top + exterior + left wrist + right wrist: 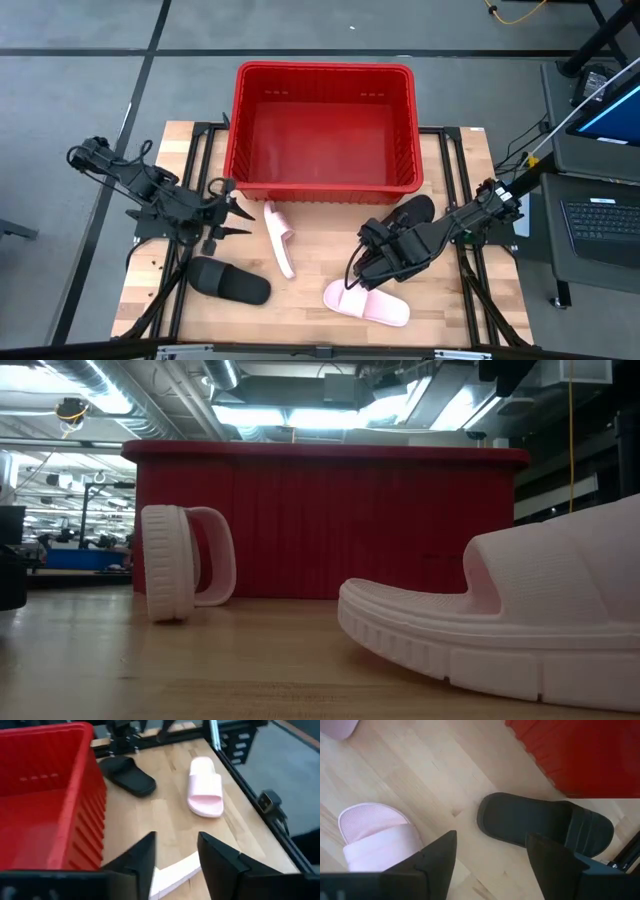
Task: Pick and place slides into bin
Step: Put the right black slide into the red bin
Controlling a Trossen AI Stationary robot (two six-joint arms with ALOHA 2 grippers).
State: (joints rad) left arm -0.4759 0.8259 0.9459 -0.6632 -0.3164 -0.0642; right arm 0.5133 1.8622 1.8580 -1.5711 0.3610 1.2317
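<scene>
Wooden table (pixel 320 275) — scattered pink and black slides (pixel 367 303) (both grippers' fingers apart).

A pink slide (pixel 185 563) is seen standing on its edge before the red bin (pixel 330 520); another pink slide (pixel 510 620) lies nearer on the worktop (pixel 200 670).

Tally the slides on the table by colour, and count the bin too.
Black slides: 2
Pink slides: 2
Red bin: 1, nothing in it
Total: 5
</scene>
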